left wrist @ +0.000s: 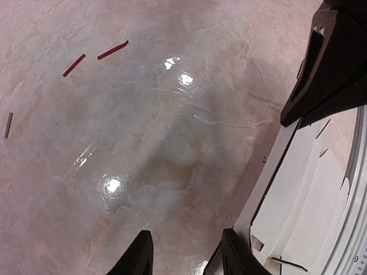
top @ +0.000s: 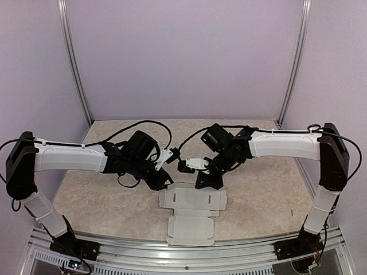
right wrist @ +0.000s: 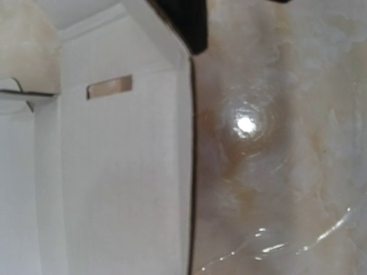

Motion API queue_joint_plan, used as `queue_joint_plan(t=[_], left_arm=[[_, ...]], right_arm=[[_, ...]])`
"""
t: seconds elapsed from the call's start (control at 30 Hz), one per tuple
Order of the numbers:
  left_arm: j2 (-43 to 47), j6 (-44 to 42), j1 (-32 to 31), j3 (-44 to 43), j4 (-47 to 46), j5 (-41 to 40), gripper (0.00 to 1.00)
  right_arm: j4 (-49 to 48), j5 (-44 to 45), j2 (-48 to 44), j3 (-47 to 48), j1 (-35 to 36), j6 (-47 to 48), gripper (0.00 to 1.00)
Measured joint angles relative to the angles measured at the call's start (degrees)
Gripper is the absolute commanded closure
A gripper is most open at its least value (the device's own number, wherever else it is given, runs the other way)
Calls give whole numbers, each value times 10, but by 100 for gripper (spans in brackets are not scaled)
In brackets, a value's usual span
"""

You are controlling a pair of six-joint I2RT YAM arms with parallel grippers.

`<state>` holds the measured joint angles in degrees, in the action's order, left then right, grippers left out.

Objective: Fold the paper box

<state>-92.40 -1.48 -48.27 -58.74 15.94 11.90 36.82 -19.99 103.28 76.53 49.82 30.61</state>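
Note:
The paper box [top: 192, 212] is a flat pale die-cut blank lying near the table's front edge, with two small slots in its upper panel. My left gripper [top: 165, 182] hovers low at the blank's upper left corner. In the left wrist view its fingers [left wrist: 137, 258] stand apart over bare table, and the paper box [left wrist: 298, 195] lies just to their right. My right gripper [top: 207, 182] points down at the blank's upper edge, shut and holding it. Its own fingers do not show in the right wrist view, where the paper box [right wrist: 114, 172] fills the left half.
Two red scraps [left wrist: 112, 50] and a dark sliver [left wrist: 8, 125] lie on the marbled table behind the blank. An aluminium rail [top: 183, 252] runs along the near edge. Walls with metal posts [top: 77, 69] close the back.

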Motion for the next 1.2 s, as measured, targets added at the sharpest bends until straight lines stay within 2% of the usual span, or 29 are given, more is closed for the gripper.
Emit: queue_joint_plan(t=[0.73,1.2], left_arm=[[17,-33,-4,1,0,57,58],[17,-37,-10,7,24,42,59]], right_arm=[[13,-29,0,0,0,1,100],[18,-32,0,0,0,1,100]])
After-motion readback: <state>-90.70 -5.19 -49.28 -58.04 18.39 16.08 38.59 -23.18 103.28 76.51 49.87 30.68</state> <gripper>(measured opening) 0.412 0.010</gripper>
